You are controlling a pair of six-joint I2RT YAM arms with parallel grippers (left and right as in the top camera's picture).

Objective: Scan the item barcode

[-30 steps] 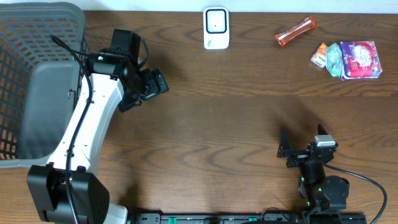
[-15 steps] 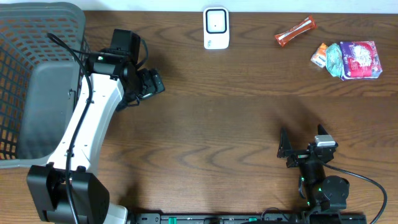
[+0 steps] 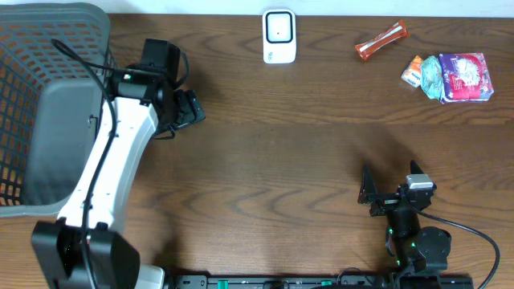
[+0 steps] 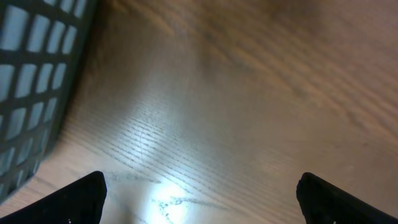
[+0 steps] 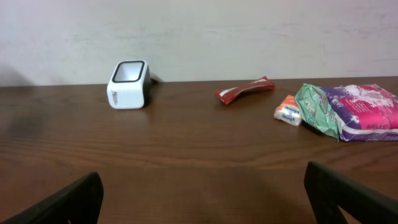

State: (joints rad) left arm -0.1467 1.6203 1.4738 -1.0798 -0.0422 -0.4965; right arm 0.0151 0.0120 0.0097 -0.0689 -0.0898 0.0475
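Wood tabletop (image 3: pixel 305 152): the left gripper (image 3: pixel 188 110), jaws wide and empty, has been drawn back toward the basket (image 3: pixel 48 48) at 9 o'clock, so nothing is picked. The right gripper (image 3: pixel 389 191) is likewise spread. A purple pouch (image 3: pixel 463 76) and red stick pack (image 3: pixel 381 40) lie untouched at 2 o'clock, scanner (image 3: pixel 279 36) at 12.

The top view was bright and sharp, with faint shadows on the surface (image 3: pixel 305 160). The left wrist view was blurry, with white glare low on the wood and a fuzzy basket (image 4: pixel 31 81). The right wrist view was clear and softly lit, but the right claw (image 5: pixel 202 193) looked dark.
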